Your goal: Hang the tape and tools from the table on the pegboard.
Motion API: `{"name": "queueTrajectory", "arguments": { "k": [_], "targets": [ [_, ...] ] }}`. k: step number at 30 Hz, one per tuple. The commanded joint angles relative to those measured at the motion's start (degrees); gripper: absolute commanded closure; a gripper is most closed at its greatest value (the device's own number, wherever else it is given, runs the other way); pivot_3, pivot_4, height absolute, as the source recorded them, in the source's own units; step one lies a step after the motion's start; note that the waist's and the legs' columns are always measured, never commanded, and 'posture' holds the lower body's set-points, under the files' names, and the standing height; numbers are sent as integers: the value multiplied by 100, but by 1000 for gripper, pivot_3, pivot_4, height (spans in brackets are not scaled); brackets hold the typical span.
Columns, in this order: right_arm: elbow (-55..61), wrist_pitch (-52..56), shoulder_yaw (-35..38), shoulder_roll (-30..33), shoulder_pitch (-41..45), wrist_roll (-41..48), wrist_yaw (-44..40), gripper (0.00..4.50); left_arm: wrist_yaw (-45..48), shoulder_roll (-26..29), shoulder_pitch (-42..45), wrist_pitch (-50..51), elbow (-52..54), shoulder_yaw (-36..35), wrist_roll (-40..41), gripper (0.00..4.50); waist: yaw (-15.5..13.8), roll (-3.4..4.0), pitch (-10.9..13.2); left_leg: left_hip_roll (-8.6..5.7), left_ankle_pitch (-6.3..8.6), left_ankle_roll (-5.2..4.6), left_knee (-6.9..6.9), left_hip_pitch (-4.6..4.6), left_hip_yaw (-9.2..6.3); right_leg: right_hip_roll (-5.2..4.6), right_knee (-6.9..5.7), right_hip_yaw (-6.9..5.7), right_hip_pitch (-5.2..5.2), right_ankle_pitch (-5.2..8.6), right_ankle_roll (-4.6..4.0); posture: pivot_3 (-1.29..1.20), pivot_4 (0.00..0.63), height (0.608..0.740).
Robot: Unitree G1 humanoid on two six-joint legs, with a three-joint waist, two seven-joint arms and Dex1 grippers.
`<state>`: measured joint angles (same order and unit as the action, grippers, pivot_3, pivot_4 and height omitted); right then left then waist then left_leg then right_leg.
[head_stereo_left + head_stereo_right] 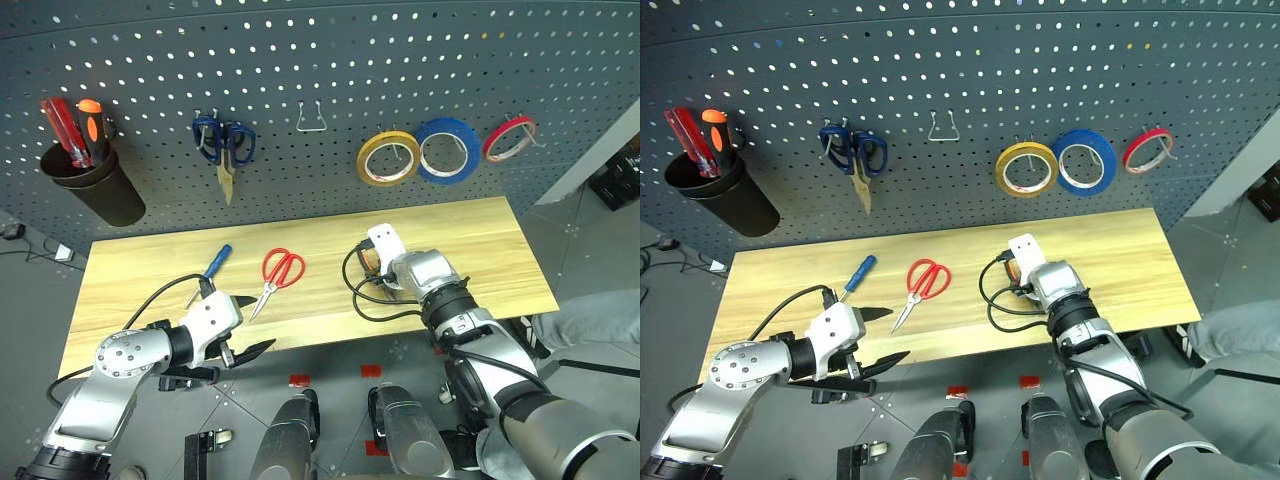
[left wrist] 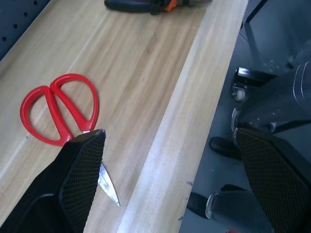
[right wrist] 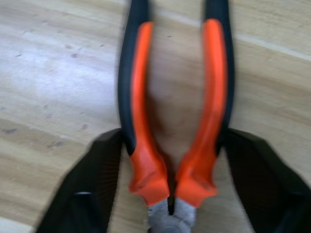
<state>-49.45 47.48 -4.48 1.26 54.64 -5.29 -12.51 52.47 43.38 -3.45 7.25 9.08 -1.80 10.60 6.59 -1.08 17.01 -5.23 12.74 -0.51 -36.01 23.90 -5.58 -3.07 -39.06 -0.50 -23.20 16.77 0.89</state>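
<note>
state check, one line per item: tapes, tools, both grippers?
yellow tape: hung on pegboard
pliers: on table, between right gripper fingers
red scissors: closed, flat on table
blue screwdriver: on table
left gripper: open, empty

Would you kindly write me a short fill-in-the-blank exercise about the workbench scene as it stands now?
1. The right tool straddles the ____ on the table.
2. The red scissors lie on the ____.
3. The yellow tape hangs on the ____.
4. The left tool stands ____.

Missing words: pliers; table; pegboard; open
</note>
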Motion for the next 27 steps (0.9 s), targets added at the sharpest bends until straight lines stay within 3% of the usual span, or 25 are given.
{"name": "queueTrajectory", "arguments": {
  "k": [1,5,12,15,20,27],
  "targets": [
    [-61,-419,46,-14,102,94,-38,1935,31,-48,-55,-172,-69,-302,253,0,3,-1,-1,0,-1,1,0,1,0,0,0,0,-1,0,0,-178,289,740],
    [1590,-845,-284,-11,-401,60,-337,1935,-142,-185,-155,-32,47,-660,551,0,6,-1,-2,0,-2,4,-1,9,1,0,0,0,-9,0,1,-184,263,740],
    [5743,-178,-890,-179,-1975,159,-408,1935,-768,-568,-389,753,832,-1410,1363,0,-6,-15,-39,0,-16,27,-6,45,-1,2,1,-3,-38,-1,4,-166,209,740],
    [6724,-519,-1181,-313,-2225,113,-287,1935,-1084,-703,-409,1180,1197,-1698,1726,0,-3,-23,-53,0,-18,32,-7,54,-2,2,-2,-2,-51,-1,5,-153,200,740],
    [6724,-1646,-1336,-656,-1674,-45,42,1935,-1693,-799,-152,2076,1660,-2093,2481,0,-23,-85,-114,0,-38,63,-12,51,-8,4,-50,-4,-68,-8,13,-138,192,740],
    [4500,-3407,-809,-1010,168,-34,639,1935,-1925,-158,447,2776,1554,-2073,2381,0,-66,-106,-134,1,-89,101,-14,43,-28,16,-94,-10,-83,-37,-20,-118,197,740]
  ]
}}
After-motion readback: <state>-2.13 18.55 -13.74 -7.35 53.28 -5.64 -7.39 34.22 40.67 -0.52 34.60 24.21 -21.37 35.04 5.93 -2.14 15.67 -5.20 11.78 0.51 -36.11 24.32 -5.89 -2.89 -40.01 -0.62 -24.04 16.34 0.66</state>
